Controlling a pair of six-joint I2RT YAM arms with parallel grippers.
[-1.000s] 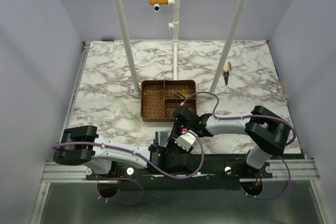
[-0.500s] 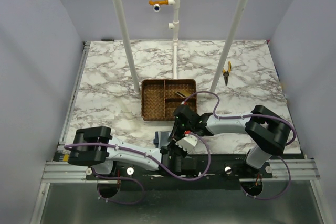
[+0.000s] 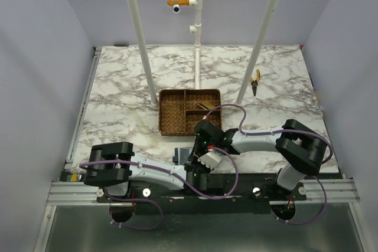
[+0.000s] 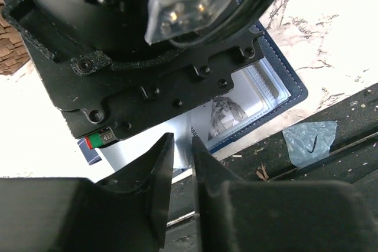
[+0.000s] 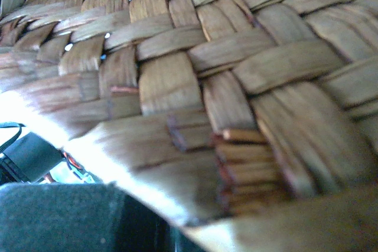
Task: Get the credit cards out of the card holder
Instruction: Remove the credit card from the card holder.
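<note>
Close to the desk's [image 3: 118, 87] 6 o'clock edge the navy holder [image 4: 266, 90] lies open and flat, just at 6 o'clock of the wicker tray [image 3: 174, 116], with most of it hidden under the two wrists. In the left wrist view one card [image 4: 227, 113], printed with a grey faceted shape, sits inside a clear pocket of the holder, and a paler sheet shows beside it at 8 o'clock; whether that sheet is a card or the lining I cannot tell. The left pincer [image 4: 181, 140] points at the holder's near edge, its fingers nearly together with only a thin slit between them. The slit lines up with the pale sheet's edge, but I cannot tell if anything is pinched. The right pincer [image 3: 201, 147] hangs over the holder's far side, just by the tray's near wall; its own camera is filled with blurred weave and shows only part of the fingers, which are together. What they touch is hidden. Thin tan cards [image 3: 205, 107] lie in the tray's compartment at 2 o'clock. Yellow-handled pliers [image 3: 254, 82] lie well apart at 2 o'clock of the tray. A scrap of blue tape [image 4: 307, 143] sticks to the black rail at 5 o'clock of the holder.
</note>
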